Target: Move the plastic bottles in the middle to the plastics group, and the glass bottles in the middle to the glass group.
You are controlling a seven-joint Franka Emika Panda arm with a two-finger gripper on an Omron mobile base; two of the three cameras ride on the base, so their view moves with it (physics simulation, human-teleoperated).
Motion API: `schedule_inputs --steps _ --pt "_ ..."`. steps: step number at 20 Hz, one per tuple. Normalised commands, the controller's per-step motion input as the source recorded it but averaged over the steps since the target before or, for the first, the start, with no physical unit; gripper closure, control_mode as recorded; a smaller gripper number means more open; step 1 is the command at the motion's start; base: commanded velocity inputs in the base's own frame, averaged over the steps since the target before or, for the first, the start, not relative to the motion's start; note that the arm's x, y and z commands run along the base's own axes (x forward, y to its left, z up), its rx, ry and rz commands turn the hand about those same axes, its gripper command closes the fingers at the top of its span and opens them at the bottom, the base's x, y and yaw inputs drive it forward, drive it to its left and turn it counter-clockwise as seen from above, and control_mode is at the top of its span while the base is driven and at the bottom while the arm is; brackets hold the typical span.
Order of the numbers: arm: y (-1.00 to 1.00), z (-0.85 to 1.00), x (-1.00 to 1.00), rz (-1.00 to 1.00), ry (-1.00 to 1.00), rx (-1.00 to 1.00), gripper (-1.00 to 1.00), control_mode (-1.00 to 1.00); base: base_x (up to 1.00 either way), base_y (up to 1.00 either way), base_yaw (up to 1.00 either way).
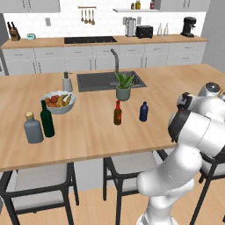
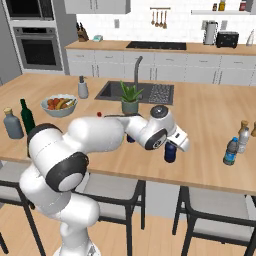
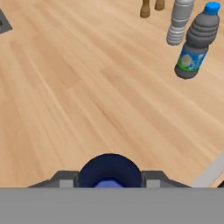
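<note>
My gripper (image 2: 171,148) is shut on a dark blue plastic bottle (image 2: 170,154) at the island's near edge; in the hand view its round top (image 3: 109,171) sits between the fingers (image 3: 65,182). The second dark blue bottle (image 1: 143,111) stands mid-counter beside the brown glass bottle with the red cap (image 1: 117,113). The plastics group, a bluish bottle with a teal lower part (image 2: 231,151) (image 3: 194,43) and a pale ribbed one (image 3: 179,22), stands to the right. The glass group, a green bottle (image 1: 47,119) and a squat grey bottle (image 1: 33,128), stands far left.
A potted plant (image 1: 123,87) and the sink (image 1: 99,81) lie behind the middle bottles. A fruit bowl (image 1: 58,102) and a soap dispenser (image 1: 67,82) stand at the left. Two brown shakers (image 3: 145,8) stand beyond the plastics group. Chairs (image 1: 39,180) line the near edge.
</note>
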Motion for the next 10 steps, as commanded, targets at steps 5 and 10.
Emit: schedule_inputs --steps 5,10 --pt "-0.71 0.03 0.0 -0.11 0.0 0.0 1.0 -1.0 0.0 0.0 0.0" --pt "-0.7 -0.02 0.0 -0.05 -0.01 0.0 1.0 -1.0 0.0 0.0 0.0"
